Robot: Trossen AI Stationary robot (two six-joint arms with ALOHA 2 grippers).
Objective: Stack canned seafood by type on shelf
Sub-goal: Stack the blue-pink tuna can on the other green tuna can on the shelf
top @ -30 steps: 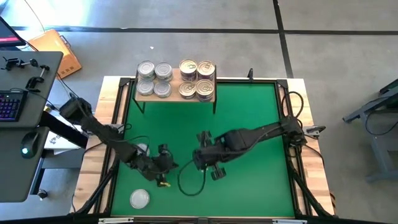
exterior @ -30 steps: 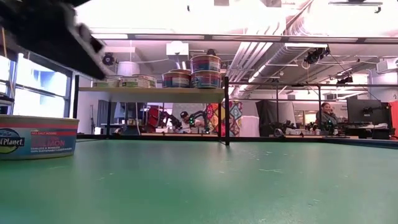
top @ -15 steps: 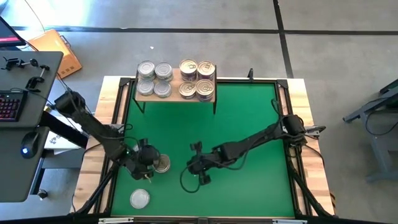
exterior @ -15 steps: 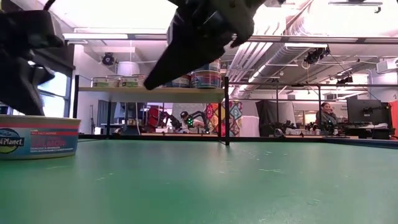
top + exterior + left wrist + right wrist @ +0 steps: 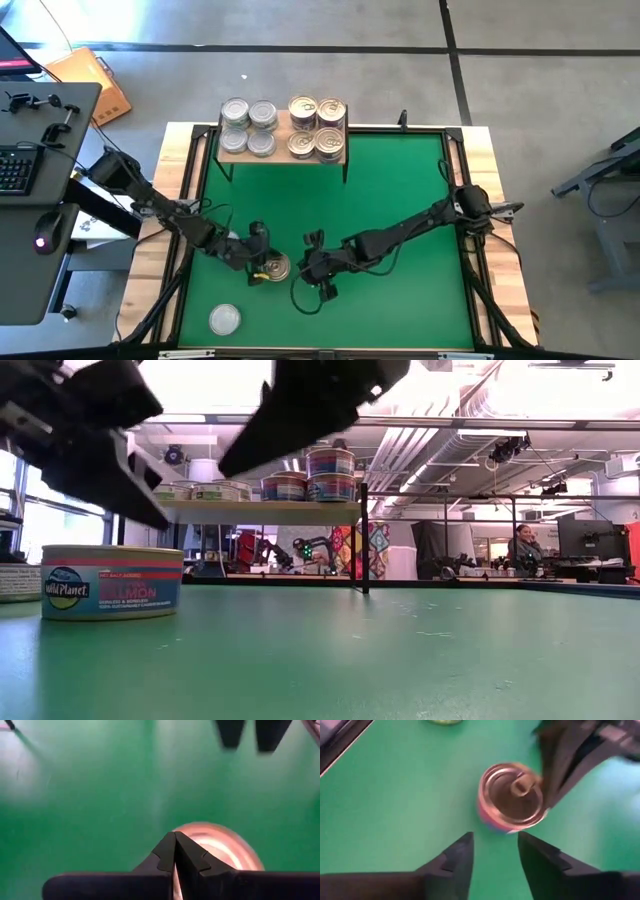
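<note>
Looking down in the high view, the left claw (image 5: 257, 262) sits pressed together beside a gold-lidded salmon can (image 5: 274, 268) on the green surface (image 5: 400, 200); the right claw (image 5: 312, 270), fingers apart, faces it. At least 9 cans fill the shelf (image 5: 283, 151). A silver-lidded can (image 5: 225, 320) lies near the front edge. In the low view, the salmon can (image 5: 111, 582) stands upright.

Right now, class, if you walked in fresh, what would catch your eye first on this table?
The gold-lidded can on the green mat near the front, with the shut left gripper beside it and the open right gripper facing it. Then the shelf at the back edge, silver cans left, gold cans right.
</note>
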